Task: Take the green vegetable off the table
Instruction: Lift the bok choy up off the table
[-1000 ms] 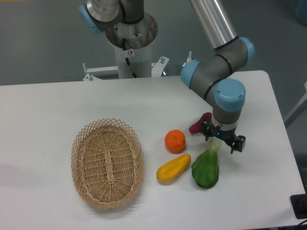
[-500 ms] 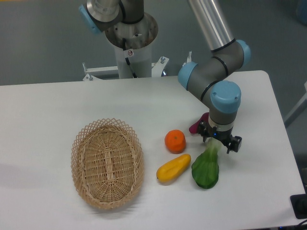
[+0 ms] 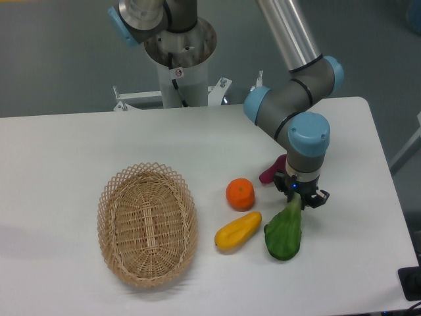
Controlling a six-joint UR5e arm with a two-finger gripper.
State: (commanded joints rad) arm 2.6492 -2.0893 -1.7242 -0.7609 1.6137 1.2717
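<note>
At the left part of the table [image 3: 59, 151] lies an oval wicker basket [image 3: 147, 224], open side up and with nothing inside. It is well apart from the vegetables, so it does not disturb the grasp. To its right sit 3 toy pieces close together: an orange [image 3: 240, 193], below it a yellow elongated vegetable [image 3: 237, 230], and behind them a small purple piece [image 3: 271, 168], half hidden by the arm.

The green vegetable [image 3: 284, 230] lies just beside the yellow one, with its leafy body toward the front edge and its pale stem pointing up toward the gripper [image 3: 297, 196]. The gripper comes from above and its 2 fingers appear closed on this stem, probably because the stem is the narrow part that fits between them. The leafy end seems to touch the table, so the lift is judged not finished.

The tabletop is white and flat with rounded corners. Behind it there is a grey floor and the robot's white pedestal [image 3: 182, 72].
</note>
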